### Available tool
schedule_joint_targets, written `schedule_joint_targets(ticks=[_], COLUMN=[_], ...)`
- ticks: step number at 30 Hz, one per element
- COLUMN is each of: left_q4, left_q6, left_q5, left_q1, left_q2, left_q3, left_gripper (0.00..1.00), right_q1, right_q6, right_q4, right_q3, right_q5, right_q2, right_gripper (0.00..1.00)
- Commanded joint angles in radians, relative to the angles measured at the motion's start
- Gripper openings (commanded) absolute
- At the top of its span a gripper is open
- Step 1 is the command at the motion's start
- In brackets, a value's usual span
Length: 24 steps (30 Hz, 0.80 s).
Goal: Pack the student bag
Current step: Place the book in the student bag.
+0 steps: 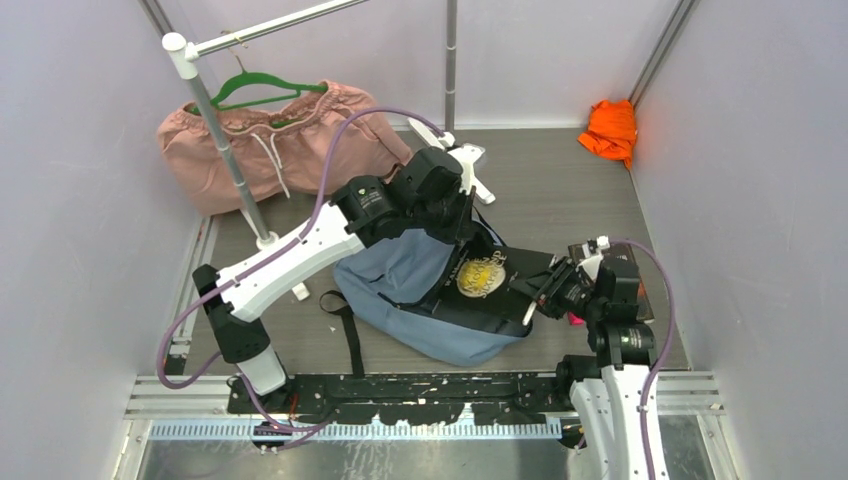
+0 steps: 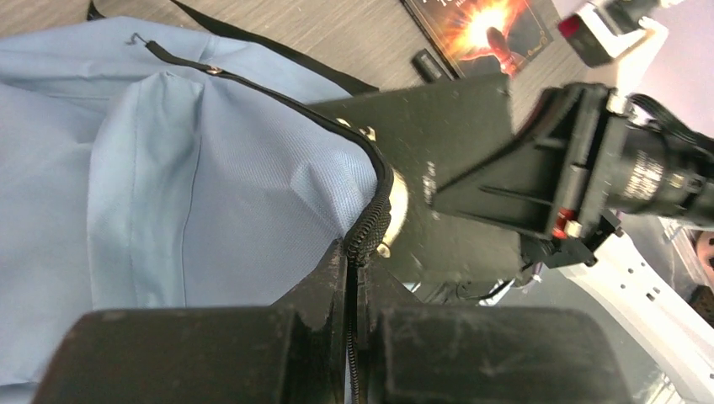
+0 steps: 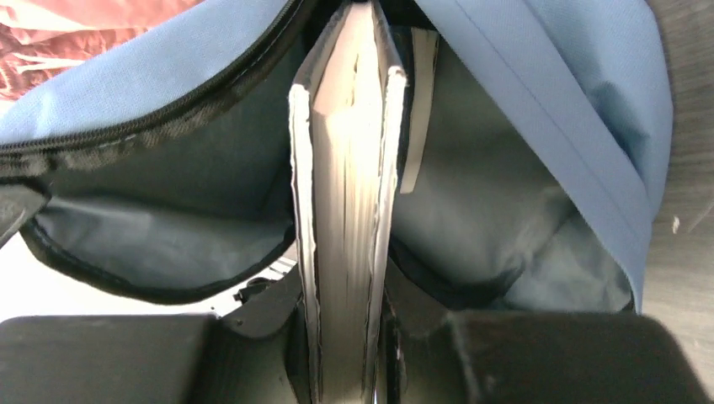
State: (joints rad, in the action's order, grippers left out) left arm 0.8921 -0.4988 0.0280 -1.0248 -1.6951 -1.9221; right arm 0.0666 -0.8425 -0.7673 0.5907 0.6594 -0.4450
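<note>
- One book (image 1: 485, 280) is halfway into the bag (image 1: 400, 280), mid-table.
- Right gripper (image 1: 548, 290) clamps that book.
- Left gripper (image 2: 354, 261) pinches the bag's zip edge (image 2: 372, 223).
- Another book (image 2: 484, 29) lies outside, near the right edge.

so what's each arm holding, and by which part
Left jaws: the dusty-blue fabric backpack, pinched by the black zipper edge of its opening. Right jaws: the thick black-covered book, clamped across its outer end.

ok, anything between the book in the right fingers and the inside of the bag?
Nothing visible. The left gripper pinches the zipper edge, holding the student bag's mouth open. The black book held by the right gripper points straight into it. A thin flat item sits inside beside the book, not ahead of it.
</note>
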Motion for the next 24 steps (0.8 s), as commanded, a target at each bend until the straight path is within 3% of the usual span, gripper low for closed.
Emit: schedule_joint_targets(ticks=[1,4,10,18,24], left_q4=[-0.136,-0.162,-0.155,-0.199,-0.224], left_q6=[-0.044,-0.057,-0.06,-0.097,-0.124], left_q5=[-0.098,-0.117,-0.12,-0.125,-0.128], left_q1=[0.002,0.004,0.009,0.019,0.034], left_q2=[0.061,0.051,0.044,0.108,0.149], left_q3=[0.037,0.044,0.031,0.086,0.153], left_gripper=[0.0,0.0,0.0,0.0,0.0], right_q1=[-0.057,-0.232,-0.707,-0.835,-0.96], right_q6=[-0.252,-0.315,-0.13,-0.248,-0.302], right_q4=[0.563,0.928,1.146,1.487,1.589], right_q3=[-0.166,-0.356,-0.259,-0.26,-0.257], right_q5=[-0.039,-0.288,-0.623,-0.812,-1.021], right_q2=[0.062,0.08,-0.394,-0.75,-0.894], right_gripper=[0.01,0.01,0.01,0.01,0.01])
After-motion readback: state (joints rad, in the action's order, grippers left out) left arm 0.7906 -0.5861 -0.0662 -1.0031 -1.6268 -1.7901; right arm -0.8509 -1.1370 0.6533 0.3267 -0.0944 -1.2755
